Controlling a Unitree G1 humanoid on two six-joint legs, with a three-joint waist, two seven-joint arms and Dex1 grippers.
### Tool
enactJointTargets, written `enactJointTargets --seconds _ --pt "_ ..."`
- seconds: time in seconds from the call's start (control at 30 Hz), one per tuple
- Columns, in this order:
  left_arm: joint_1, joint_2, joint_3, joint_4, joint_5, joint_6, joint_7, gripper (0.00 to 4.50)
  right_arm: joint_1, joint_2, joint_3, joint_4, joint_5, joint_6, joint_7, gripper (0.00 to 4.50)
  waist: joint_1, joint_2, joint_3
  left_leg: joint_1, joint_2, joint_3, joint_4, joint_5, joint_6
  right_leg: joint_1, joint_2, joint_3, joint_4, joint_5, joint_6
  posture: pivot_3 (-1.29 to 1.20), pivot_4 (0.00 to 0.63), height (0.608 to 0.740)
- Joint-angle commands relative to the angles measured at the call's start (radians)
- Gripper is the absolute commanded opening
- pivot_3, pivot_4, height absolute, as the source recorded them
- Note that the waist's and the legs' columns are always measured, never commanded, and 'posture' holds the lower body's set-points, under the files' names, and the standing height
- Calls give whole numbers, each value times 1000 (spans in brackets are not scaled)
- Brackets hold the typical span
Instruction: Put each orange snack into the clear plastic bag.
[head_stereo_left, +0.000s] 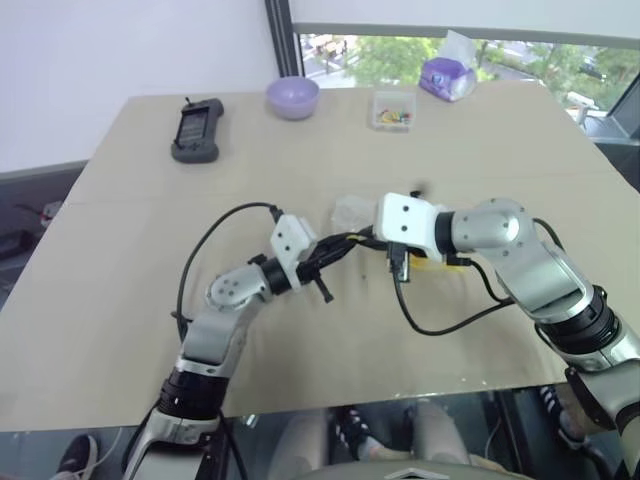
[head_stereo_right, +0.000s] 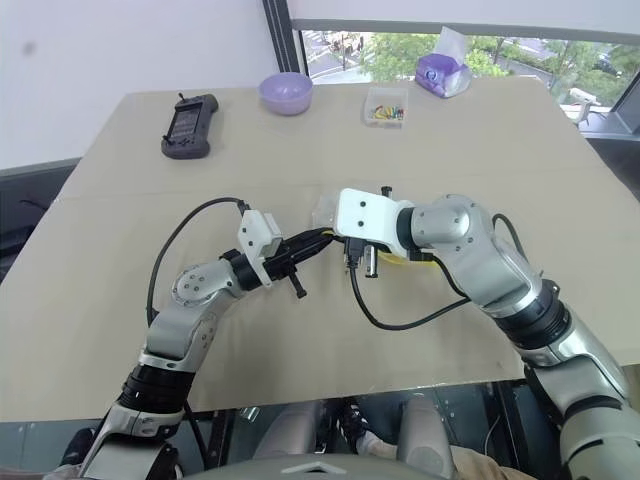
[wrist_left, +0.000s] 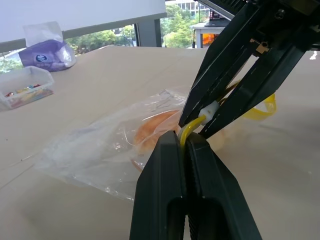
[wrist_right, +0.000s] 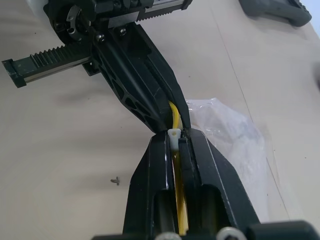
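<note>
The orange snack (wrist_left: 152, 131) is already sat inside the clear plastic bag (wrist_left: 100, 150), which is lying on the table (head_stereo_left: 120, 260) mid-way across. The bag's yellow strip (wrist_left: 187, 132) is pinched by both grippers: the left gripper (wrist_left: 182, 145) is clamped tight on it, and the right gripper (wrist_right: 175, 136) is closed on it right by the white slider (wrist_right: 174, 134), tips nearly touching.
</note>
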Motion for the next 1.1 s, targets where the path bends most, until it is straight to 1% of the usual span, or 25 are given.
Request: enactJointTargets --seconds 0.03,0.43,0.8,1.1 --pt "1 2 -10 -32 -8 -14 -18 0 -18 -7 -37 -8 -18 -15 -18 32 0 0 0 0 0 -1 0 0 0 0 0 -1 0 0 0 0 150 740" --pt "13 11 -4 -31 -3 -21 -17 0 -12 -30 -43 5 -34 -17 -22 32 -1 0 1 0 0 -8 -2 0 -1 1 2 -2 -1 0 0 0 150 740" --pt "30 30 11 -32 -5 -22 -13 0 9 -78 -61 7 -44 7 -24 32 0 0 3 1 -1 -9 -3 1 -2 2 2 -3 -3 0 0 0 150 740" --pt "34 31 10 -32 -2 -24 -9 0 6 -91 -90 30 -50 -9 -80 32 0 0 4 1 -1 -9 -3 2 -3 3 2 -4 -4 0 0 0 150 740"
